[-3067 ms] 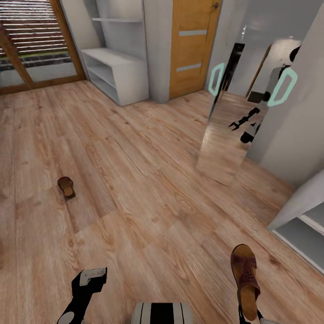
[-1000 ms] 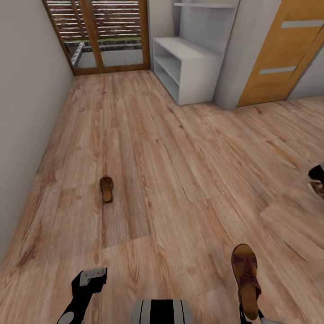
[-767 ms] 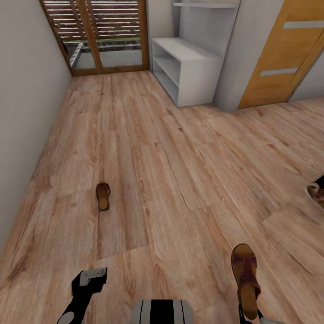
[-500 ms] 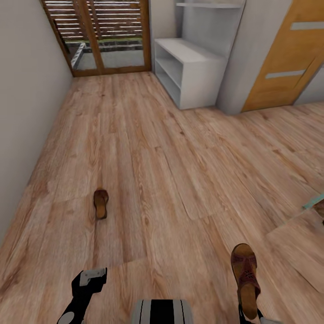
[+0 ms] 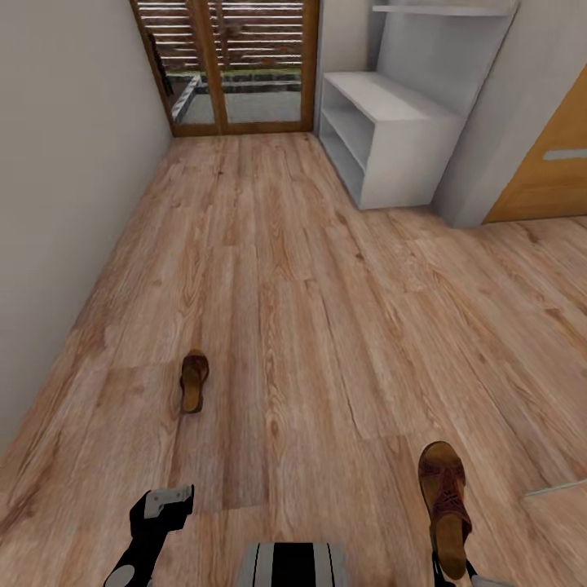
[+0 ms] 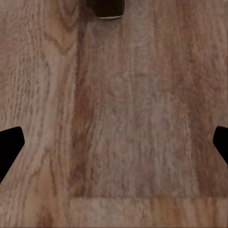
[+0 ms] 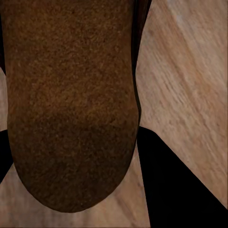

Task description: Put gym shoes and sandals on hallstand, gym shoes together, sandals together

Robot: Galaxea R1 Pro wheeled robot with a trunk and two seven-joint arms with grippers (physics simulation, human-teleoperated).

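The right gripper pinches the heel of a brown leather sandal, toe pointing away, its grainy tan footbed between the dark fingers. The left gripper hangs spread wide and empty over the corridor floor of light wood planks with visible grain. The second sandal lies flat on the planks, near the left wall. The pale grey-white hallstand stands in the far right corner beside a slatted door.

No words, numbers, labels or signs to read anywhere: not on floor, walls, doors, shelf or sandals.
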